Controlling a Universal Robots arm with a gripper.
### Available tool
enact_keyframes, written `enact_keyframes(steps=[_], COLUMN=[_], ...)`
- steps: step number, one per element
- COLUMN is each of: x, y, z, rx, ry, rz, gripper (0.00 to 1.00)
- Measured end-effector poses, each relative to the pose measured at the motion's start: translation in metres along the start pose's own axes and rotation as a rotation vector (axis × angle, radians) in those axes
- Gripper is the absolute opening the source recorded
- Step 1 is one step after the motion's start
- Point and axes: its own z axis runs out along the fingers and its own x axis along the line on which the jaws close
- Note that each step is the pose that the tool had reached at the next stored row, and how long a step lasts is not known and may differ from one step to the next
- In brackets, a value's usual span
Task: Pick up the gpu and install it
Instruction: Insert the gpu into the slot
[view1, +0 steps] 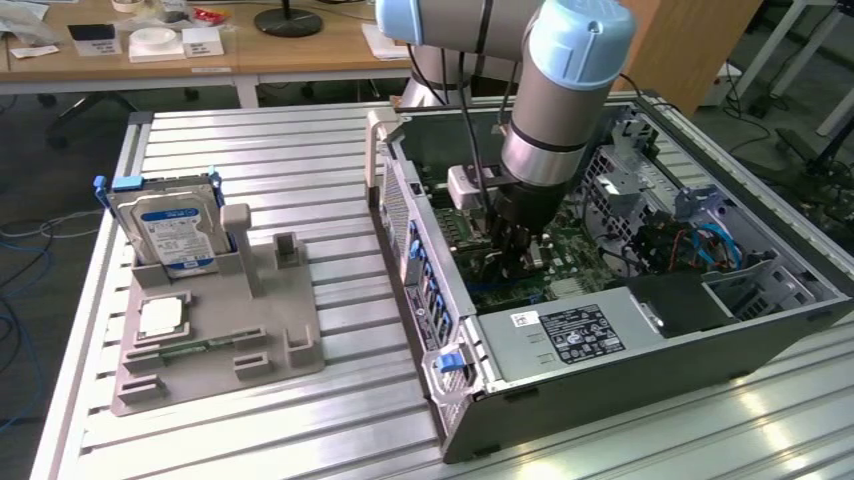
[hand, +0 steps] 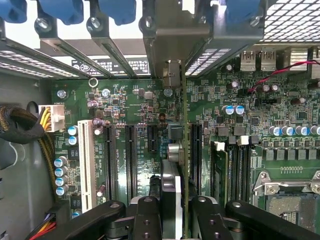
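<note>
The arm reaches down into the open computer case (view1: 641, 330), which lies on its side on the slatted metal surface (view1: 294, 150), toward the surface's edge at the exterior view's right. The hand (view1: 514, 262) sits low over the green motherboard (hand: 130, 100) and is clenched on the gpu (hand: 183, 150), which it holds edge-on and upright between its black fingers (hand: 146, 220). The card's metal end bracket (hand: 172, 40) lies up against the row of slot openings in the case wall, between the blue clips (hand: 117, 10). The card's lower edge runs along the board just beside the long black slots (hand: 131, 160); whether it is fully seated cannot be told.

On the surface toward the exterior view's left stands a grey holder (view1: 220, 335). It carries an upright silver hard drive (view1: 167, 230) with a blue-white label and a square chip (view1: 163, 317) lying flat.
</note>
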Motion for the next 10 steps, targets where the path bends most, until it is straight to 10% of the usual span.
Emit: enact_keyframes(steps=[10], x=[0.0002], y=[0.0026], z=[0.0036], rx=[-0.0004], ry=[0.0009], rz=[0.000], gripper=[0.28])
